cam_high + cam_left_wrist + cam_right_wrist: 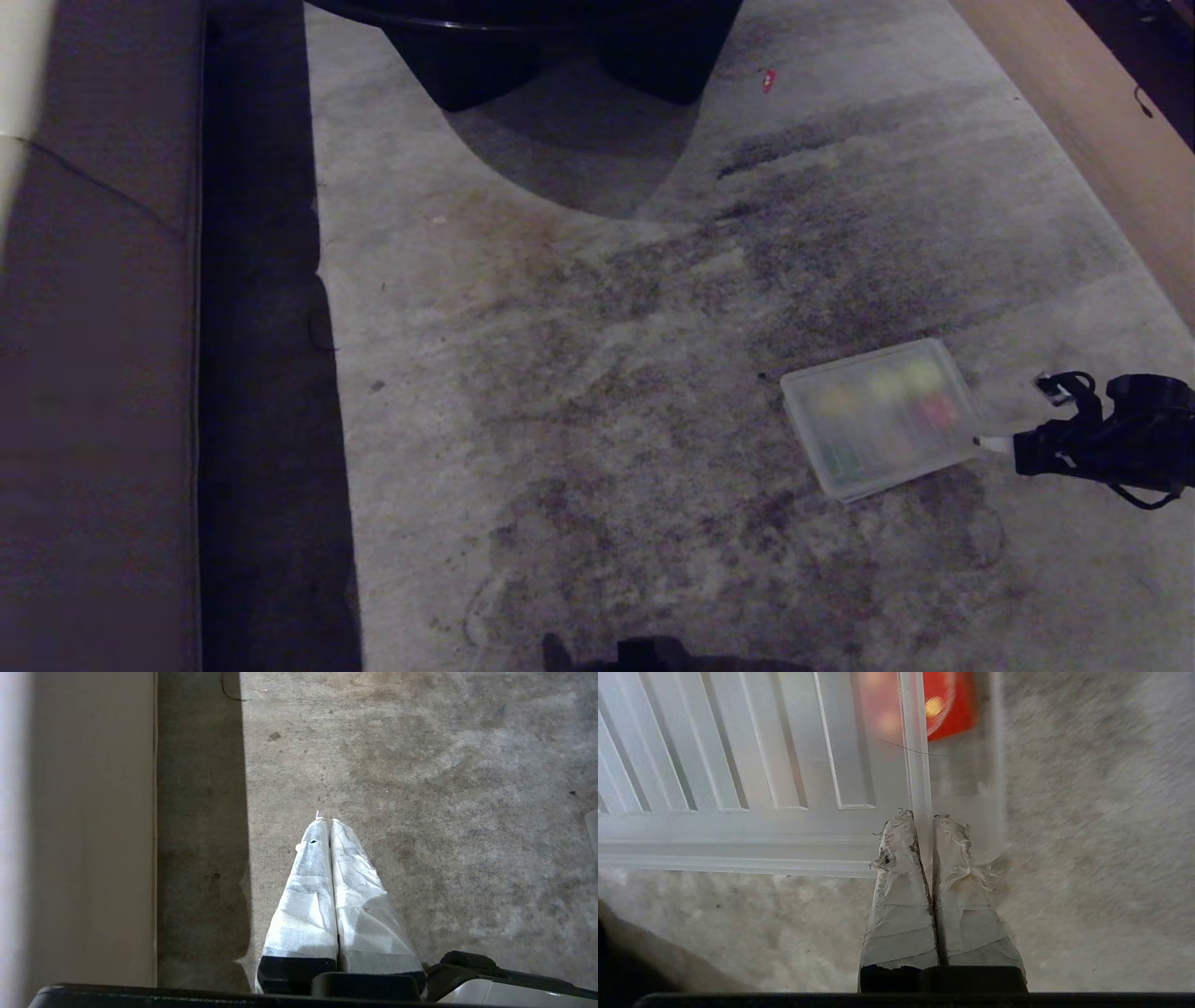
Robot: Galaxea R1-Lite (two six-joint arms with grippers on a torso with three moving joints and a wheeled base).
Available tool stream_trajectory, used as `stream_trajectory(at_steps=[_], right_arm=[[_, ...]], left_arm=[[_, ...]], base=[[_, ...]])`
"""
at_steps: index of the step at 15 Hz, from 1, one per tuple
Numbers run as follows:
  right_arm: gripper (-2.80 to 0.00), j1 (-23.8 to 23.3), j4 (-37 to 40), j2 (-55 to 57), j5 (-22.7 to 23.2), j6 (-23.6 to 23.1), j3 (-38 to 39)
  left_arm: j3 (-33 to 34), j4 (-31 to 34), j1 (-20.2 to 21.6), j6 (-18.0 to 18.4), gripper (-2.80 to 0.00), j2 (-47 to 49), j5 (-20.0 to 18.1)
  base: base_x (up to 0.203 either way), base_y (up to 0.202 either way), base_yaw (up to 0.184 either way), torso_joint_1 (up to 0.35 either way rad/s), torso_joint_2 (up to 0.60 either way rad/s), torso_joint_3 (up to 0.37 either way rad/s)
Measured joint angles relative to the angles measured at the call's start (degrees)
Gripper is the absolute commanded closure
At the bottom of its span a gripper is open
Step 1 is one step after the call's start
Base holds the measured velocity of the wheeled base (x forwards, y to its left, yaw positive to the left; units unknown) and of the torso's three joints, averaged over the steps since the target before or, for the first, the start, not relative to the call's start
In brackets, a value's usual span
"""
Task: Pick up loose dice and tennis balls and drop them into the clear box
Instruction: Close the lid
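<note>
My right hand (982, 443) sits low at the right side of the floor (579, 392), its two taped fingers (901, 891) closed on the raised edge of the clear lid. The tips rest at the near right corner of the clear box (882, 417); in my wrist view they lie right against the raised edge of the ribbed lid (738, 765) that covers it. The lid's near edge runs straight across just beyond my fingertips, and its right edge runs away from me along the line of my fingers.

Through the frosted plastic I see a red die (948, 704) close to that right edge, and from above only soft patches of colour: yellow-green blurs at the far side that may be the tennis balls (904, 381), red beside them, a dark green patch toward the near left corner. No die or ball lies loose on the floor that I can see.

To the right of the box there is bare stained floor. Left of the box the floor runs open and wide to a dark gap and a tall pale panel (93, 373). A wooden beam (1092, 121) slants along the far right, and a dark stand (560, 47) sits at the far end.

My left hand (325, 821) hangs over bare floor near that panel's shadow, fingers shut, empty.
</note>
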Motion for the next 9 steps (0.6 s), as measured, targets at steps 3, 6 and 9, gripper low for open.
stream_trajectory(at_steps=[3, 6, 9], right_arm=[[0.00, -0.81, 0.80, -0.57, -0.13, -0.05, -0.33], [0.00, -1.43, 1.43, -1.22, -1.21, -2.27, -1.00], [0.00, -1.54, 1.49, -0.56, -4.18, -3.83, -1.46]], left_arm=[[0.00, -0.02, 0.00, 0.02, 0.00, 0.00, 0.02], [0.00, -0.02, 0.00, 0.04, 0.00, 0.00, 0.04], [0.00, -0.02, 0.00, 0.01, 0.00, 0.00, 0.02]], base=[[0.000, 0.000, 0.000, 0.000, 0.00, 0.000], [0.000, 0.000, 0.000, 0.000, 0.00, 0.000], [0.000, 0.000, 0.000, 0.000, 0.00, 0.000]])
